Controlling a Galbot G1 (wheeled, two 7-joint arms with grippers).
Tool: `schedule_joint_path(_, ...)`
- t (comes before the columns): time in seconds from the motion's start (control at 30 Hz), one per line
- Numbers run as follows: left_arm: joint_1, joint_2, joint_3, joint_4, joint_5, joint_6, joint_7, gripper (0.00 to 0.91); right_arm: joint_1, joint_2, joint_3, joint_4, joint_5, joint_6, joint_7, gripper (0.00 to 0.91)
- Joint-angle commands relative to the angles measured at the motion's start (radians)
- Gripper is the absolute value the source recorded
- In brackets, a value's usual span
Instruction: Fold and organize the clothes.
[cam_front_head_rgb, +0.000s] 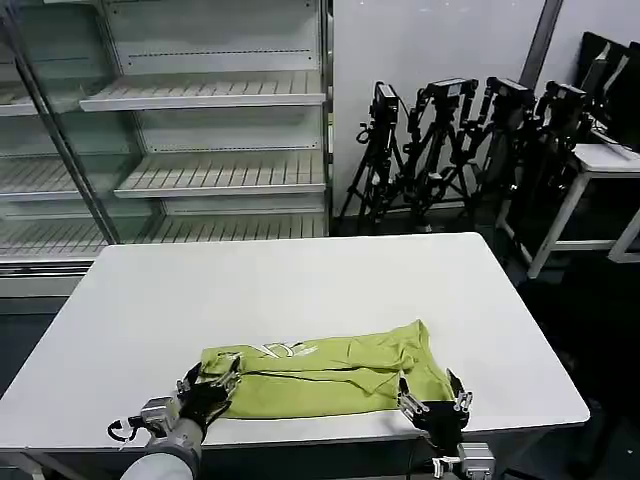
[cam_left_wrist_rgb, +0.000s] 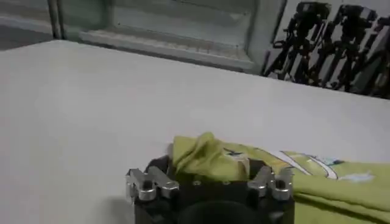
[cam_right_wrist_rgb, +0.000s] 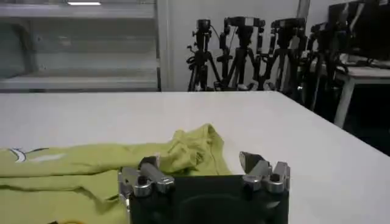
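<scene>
Near the table (cam_front_head_rgb: 300, 280)'s front edge, my left gripper (cam_front_head_rgb: 205, 385) pinches the T-shirt (cam_front_head_rgb: 330, 375)'s corner; my right gripper (cam_front_head_rgb: 432, 405) looks parted, so lifting could drag the fold askew.

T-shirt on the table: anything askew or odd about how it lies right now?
The lime T-shirt lies in a rumpled band along the white table's near edge, its right end bunched up. The left gripper and right gripper sit at either end. Nothing looks damaged.
</scene>
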Motion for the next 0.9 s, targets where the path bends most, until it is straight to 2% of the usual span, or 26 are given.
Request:
schedule_joint_path(0.03, 0.003, -0.004, -0.003, 0.032, -0.075, -0.012, 0.035, 0.04, -0.01, 0.014, 0.004, 0.003, 0.012, 0.009, 0.007, 0.907)
schedule_joint_path(0.53, 0.044, 0.004, -0.099, -0.074, -0.218, -0.033, 0.053, 0.04, -0.011, 0.026, 0.012, 0.007, 0.011, 0.011, 0.018, 0.907)
schedule_joint_path(0.7, 0.065, 0.055, -0.17, -0.101, -0.239, -0.038, 0.068, 0.04, -0.006, 0.031, 0.036, 0.008, 0.025, 0.011, 0.035, 0.907)
schedule_joint_path(0.9, 0.074, 0.16, -0.346, -0.129, -0.354, -0.029, 0.071, 0.04, 0.001, 0.024, 0.057, 0.007, 0.038, 0.012, 0.038, 0.907)
